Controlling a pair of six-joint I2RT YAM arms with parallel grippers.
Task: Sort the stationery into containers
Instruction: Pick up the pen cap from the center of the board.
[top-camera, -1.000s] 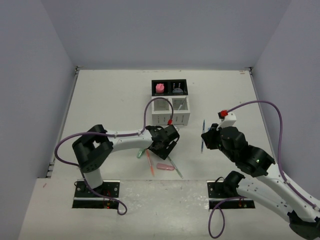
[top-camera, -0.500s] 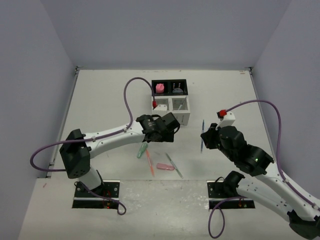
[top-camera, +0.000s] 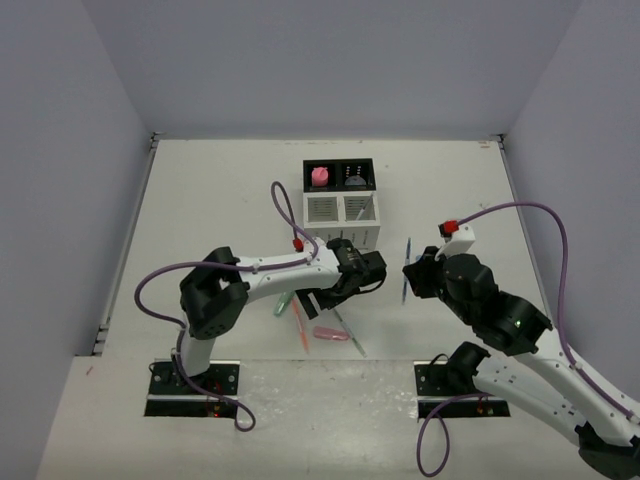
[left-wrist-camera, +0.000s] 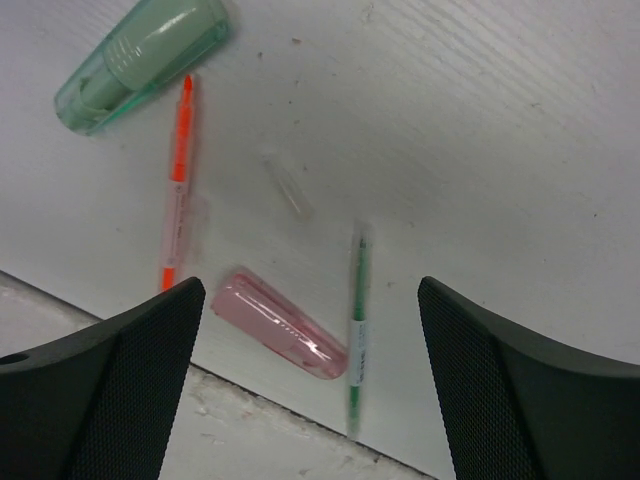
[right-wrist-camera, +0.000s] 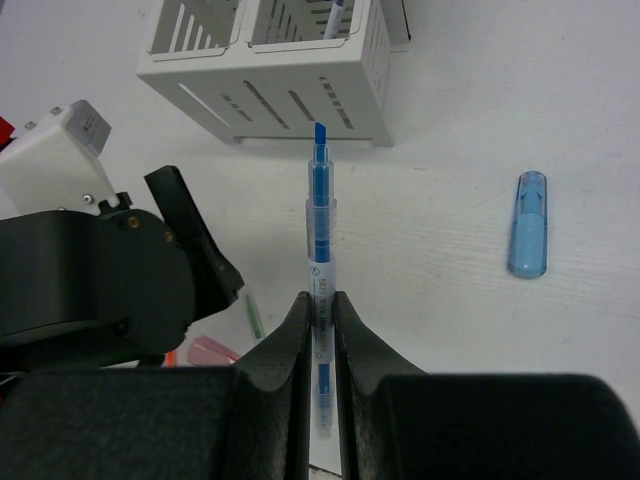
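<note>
Right gripper (right-wrist-camera: 320, 305) clamps the blue pen (right-wrist-camera: 319, 215) near the organizer (right-wrist-camera: 290, 100). The left gripper (left-wrist-camera: 310, 290) hangs spread above the pink marker (left-wrist-camera: 283, 323) on the worktop (left-wrist-camera: 500, 120). With the eraser (top-camera: 319, 176) and a pen clearly binned, most sorting looks undone.

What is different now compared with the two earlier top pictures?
The left gripper swung away toward the organizer, then right and back nearer; it is open and empty. The right gripper kept the blue pen clamped, almost unmoved. The green marker, orange pen, pink marker and green pen lie where they were.
</note>
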